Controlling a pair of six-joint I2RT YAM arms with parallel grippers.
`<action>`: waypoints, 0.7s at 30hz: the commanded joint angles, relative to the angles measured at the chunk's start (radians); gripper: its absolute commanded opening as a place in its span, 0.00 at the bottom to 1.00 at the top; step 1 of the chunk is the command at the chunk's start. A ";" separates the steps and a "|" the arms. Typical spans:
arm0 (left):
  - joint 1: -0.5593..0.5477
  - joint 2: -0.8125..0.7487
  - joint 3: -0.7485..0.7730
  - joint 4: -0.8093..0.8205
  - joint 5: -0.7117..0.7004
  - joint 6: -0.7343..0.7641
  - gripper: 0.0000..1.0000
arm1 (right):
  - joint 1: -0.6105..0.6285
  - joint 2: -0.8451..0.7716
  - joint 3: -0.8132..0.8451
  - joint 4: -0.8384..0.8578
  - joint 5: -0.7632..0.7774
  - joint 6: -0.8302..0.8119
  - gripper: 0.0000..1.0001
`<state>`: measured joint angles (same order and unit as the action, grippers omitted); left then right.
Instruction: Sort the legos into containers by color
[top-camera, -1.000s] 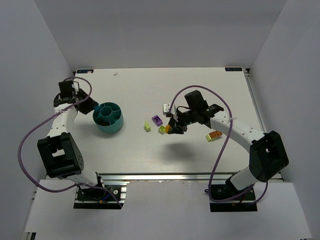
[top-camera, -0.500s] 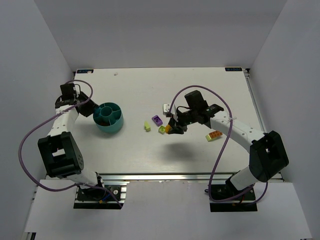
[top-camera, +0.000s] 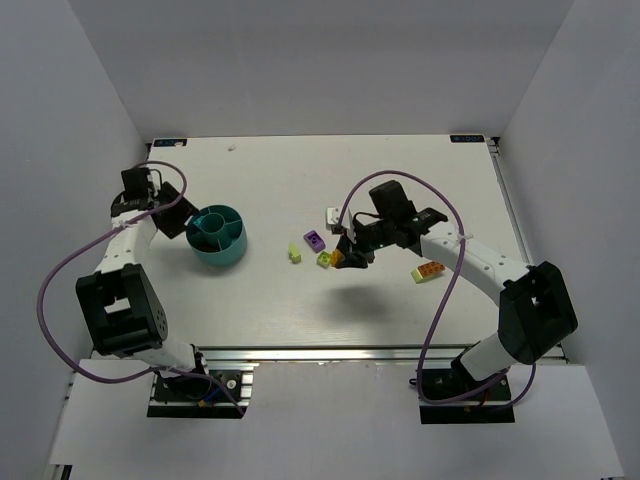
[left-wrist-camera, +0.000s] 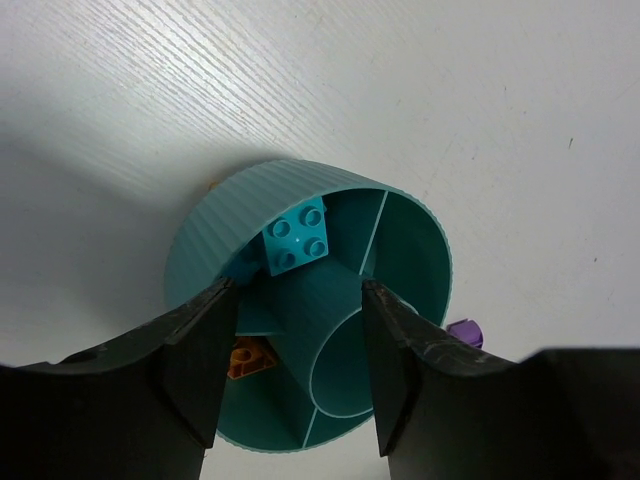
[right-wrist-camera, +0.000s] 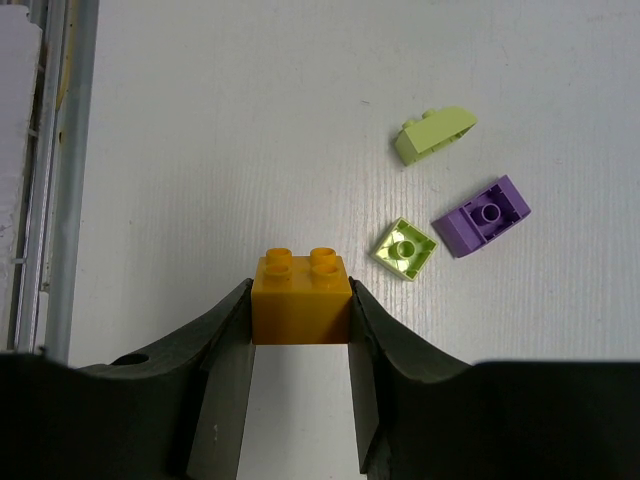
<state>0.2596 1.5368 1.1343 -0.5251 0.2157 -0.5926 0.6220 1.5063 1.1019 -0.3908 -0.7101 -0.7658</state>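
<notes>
The teal bowl (top-camera: 218, 236) stands at the table's left. In the left wrist view the bowl (left-wrist-camera: 400, 250) holds a cyan brick (left-wrist-camera: 297, 235) against its far wall and an orange piece (left-wrist-camera: 250, 358) in a near compartment. My left gripper (top-camera: 172, 217) is open and empty at the bowl's left rim, and its midpoint (left-wrist-camera: 300, 390) is over the bowl's near side. My right gripper (top-camera: 348, 258) is shut on an orange brick (right-wrist-camera: 300, 297) at mid table. Beside it lie a lime curved brick (right-wrist-camera: 434, 133), a lime square piece (right-wrist-camera: 405, 247) and a purple brick (right-wrist-camera: 482, 215).
An orange and lime brick (top-camera: 428, 271) lies right of my right gripper. The white thing near the purple brick (top-camera: 314, 240) is part of my right gripper. A purple piece (left-wrist-camera: 465, 332) shows past the bowl. A metal rail (right-wrist-camera: 50, 150) runs along the table's edge.
My left gripper has opened wider and sunk a little at the bowl's rim, and the bowl's inside now shows the cyan brick. The right arm has not moved.
</notes>
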 joint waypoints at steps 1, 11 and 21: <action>-0.003 -0.064 0.048 -0.021 -0.027 0.020 0.63 | 0.002 0.003 0.044 0.010 -0.026 -0.003 0.00; -0.002 -0.424 -0.044 -0.130 -0.102 0.062 0.81 | 0.206 0.132 0.173 0.250 0.087 0.131 0.00; -0.002 -0.765 -0.220 -0.148 -0.138 -0.107 0.98 | 0.326 0.485 0.524 0.492 0.466 0.717 0.00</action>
<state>0.2588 0.8207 0.9375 -0.6590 0.0914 -0.6388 0.9344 1.9247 1.5070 0.0048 -0.4061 -0.2611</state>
